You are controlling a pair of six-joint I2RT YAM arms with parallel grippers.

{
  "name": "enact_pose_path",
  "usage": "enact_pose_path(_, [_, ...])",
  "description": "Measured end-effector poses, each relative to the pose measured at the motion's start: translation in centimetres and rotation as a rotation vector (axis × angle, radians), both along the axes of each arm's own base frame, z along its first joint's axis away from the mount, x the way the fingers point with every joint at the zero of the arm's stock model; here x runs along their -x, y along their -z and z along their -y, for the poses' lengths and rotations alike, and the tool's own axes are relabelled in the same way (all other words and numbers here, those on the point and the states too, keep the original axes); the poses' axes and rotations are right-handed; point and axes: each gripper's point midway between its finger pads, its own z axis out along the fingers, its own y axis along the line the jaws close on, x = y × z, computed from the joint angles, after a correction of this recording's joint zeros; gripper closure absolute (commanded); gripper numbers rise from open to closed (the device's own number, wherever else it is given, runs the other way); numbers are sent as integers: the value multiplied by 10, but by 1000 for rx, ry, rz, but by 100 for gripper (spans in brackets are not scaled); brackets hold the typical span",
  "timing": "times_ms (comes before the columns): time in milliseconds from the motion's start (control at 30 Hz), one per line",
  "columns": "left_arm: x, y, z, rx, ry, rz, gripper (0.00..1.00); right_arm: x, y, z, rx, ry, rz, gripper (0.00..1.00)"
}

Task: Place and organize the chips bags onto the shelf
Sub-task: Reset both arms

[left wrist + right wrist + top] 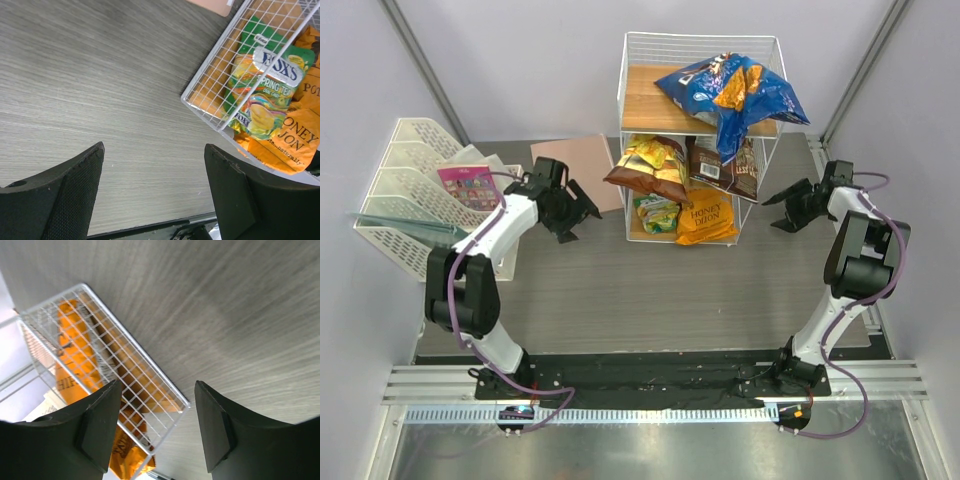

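Five chips bags (732, 92) on one shelf (645, 100), left claw (154, 147), right claw (157, 383), both agape

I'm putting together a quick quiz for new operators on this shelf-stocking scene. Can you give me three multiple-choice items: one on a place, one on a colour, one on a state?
1. On which tier of the shelf does the Honey Dijon bag sit?
A) top
B) middle
C) bottom

2. What colour is the Doritos bag on the top tier?
A) blue
B) green
C) pink

3. How is the left gripper?
A) shut on a bag
B) open, holding nothing
C) shut, empty

Answers:
1 C, it lies on the lowest board, poking out the front.
2 A, the overhead view shows it blue with orange patches.
3 B, its wrist view shows the fingers wide apart with nothing between them.
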Motion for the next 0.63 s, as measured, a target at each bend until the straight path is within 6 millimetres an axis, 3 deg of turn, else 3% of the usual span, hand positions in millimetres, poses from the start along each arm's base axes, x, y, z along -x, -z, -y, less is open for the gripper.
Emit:
enact_pose_path(267, [17, 4, -4, 2, -9, -14, 19, 18, 4, -4, 3, -6, -35, 35])
enact_pose_path(633, [14, -1, -2, 13, -10, 0, 18, 28, 1, -8, 1, -7, -35, 35])
